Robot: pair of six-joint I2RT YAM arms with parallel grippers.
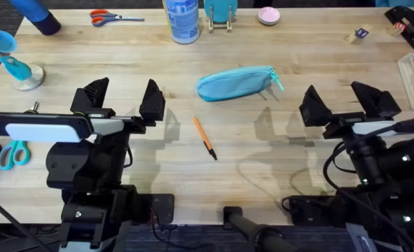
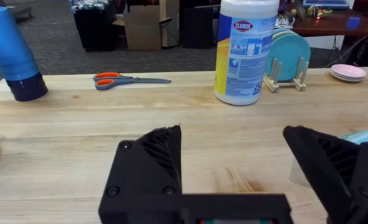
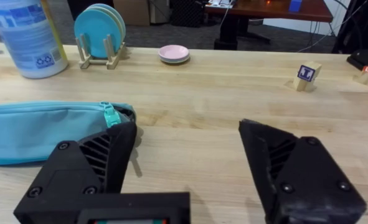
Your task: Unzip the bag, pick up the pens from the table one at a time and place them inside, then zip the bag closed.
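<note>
Nothing done yet: bag [image 1: 235, 82] zipped, ahead between both grippers; pen [image 1: 204, 138] loose on worktop [image 1: 263, 154]. Left gripper [image 1: 120, 98] and right gripper [image 1: 341, 98] spread, empty.

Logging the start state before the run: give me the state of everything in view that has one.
pencil pouch: lying flat on the table, zipper looks closed
orange pen: loose on the table, not held
left tool: open, empty
right tool: open, empty
orange-handled scissors: blades closed
teal-handled scissors: lying flat, blades hidden
wipes canister: upright
</note>
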